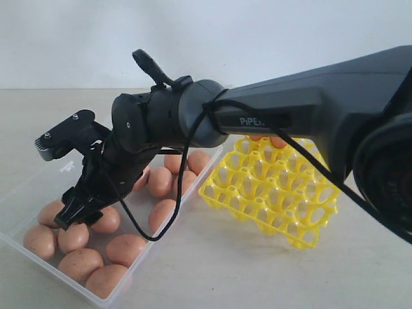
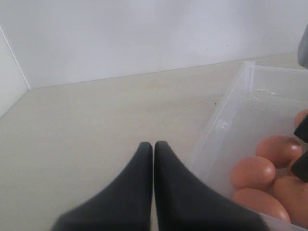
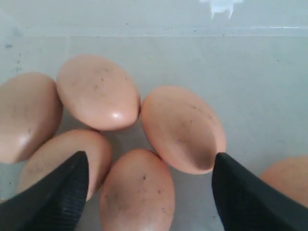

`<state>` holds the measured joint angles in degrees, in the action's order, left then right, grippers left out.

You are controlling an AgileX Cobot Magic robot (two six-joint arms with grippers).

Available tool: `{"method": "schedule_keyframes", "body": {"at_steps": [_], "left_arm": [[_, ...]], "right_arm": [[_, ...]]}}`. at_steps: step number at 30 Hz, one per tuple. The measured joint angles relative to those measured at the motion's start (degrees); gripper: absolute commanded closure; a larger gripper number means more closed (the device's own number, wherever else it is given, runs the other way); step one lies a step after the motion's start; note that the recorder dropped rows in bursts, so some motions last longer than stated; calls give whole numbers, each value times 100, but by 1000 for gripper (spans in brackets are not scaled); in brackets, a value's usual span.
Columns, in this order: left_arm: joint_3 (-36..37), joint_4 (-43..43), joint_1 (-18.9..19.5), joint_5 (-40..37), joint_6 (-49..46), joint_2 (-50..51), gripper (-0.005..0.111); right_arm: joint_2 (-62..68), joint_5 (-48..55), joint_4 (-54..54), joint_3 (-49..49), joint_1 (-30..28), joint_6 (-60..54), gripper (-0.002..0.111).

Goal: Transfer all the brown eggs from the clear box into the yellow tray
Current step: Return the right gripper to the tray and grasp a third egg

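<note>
hanging low over the clear box [image 1: 26,193], the right gripper [image 1: 64,180] has its jaws spread wide and holds nothing. in its own wrist view the dark ribbed fingers [image 3: 53,192] flank one of the brown eggs [image 3: 139,192], which lies below and between them. the spread looks chosen to straddle that egg across its narrow width before closing.

the left gripper [image 2: 153,144] sits just outside the box over bare tabletop [image 2: 96,120], jaws pressed together on nothing, likely parked there to leave the box to the other arm.

most of the eggs lie in the box, clustered and touching on its flat floor, where the low walls stop them rolling off. they are smooth ovals, reddish-brown with fine dark speckles and a slight sheen, so a grip probably needs to be gentle and centred. the box is thin see-through plastic.

the yellow tray [image 1: 277,193], just beside the box, is a bright, hard plastic lattice of round cups and raised peaks, shaped to seat each egg apart. what look like two eggs sit at its far edge, half hidden by the arm.
</note>
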<state>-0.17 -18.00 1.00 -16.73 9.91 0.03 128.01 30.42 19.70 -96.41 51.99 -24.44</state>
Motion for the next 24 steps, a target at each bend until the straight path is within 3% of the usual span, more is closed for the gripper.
{"method": "schedule_keyframes", "body": {"at_steps": [9,15,18,24], "left_arm": [[0,0,0,0,0,0,105],[0,0,0,0,0,0,105],[0,0,0,0,0,0,105],[0,0,0,0,0,0,105]], "right_arm": [[77,176,-714,0,0,427,40],[77,262,-805,0,0,477,79],[77,435,-829,-13,0,477,106],[56,688,-853,-44,0,477,108]]}}
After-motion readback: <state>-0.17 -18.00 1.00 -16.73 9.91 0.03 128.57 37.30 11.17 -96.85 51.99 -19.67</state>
